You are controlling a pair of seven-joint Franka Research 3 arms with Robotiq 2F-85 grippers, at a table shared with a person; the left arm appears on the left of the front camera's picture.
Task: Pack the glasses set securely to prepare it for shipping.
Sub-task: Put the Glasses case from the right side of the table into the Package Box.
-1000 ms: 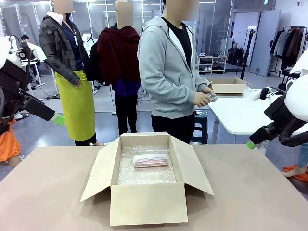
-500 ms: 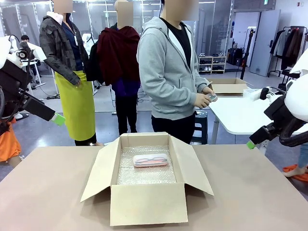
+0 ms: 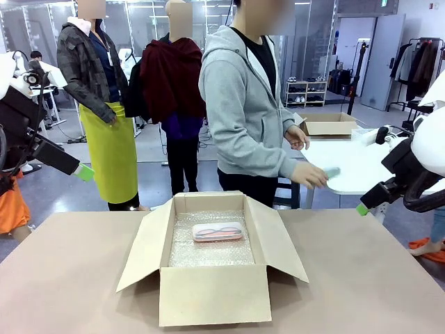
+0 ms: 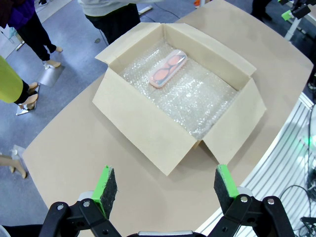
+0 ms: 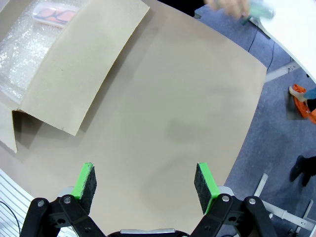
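Box (image 3: 214, 296) sits open mid-table (image 3: 69, 278), flaps splayed outward, bubble wrap (image 3: 208, 256) lining its floor. Pink case (image 3: 217, 232) lies flat on the wrap, near the far wall. Green case (image 3: 332, 171) is in the person's hand (image 3: 311, 175), past the table's far edge on the right. Left claw (image 4: 165, 182) and right claw (image 5: 145, 180) both hang wide open with nothing held, above the table and well apart from the box. The box's right flap (image 5: 81, 64) lies between the right claw and the box interior.
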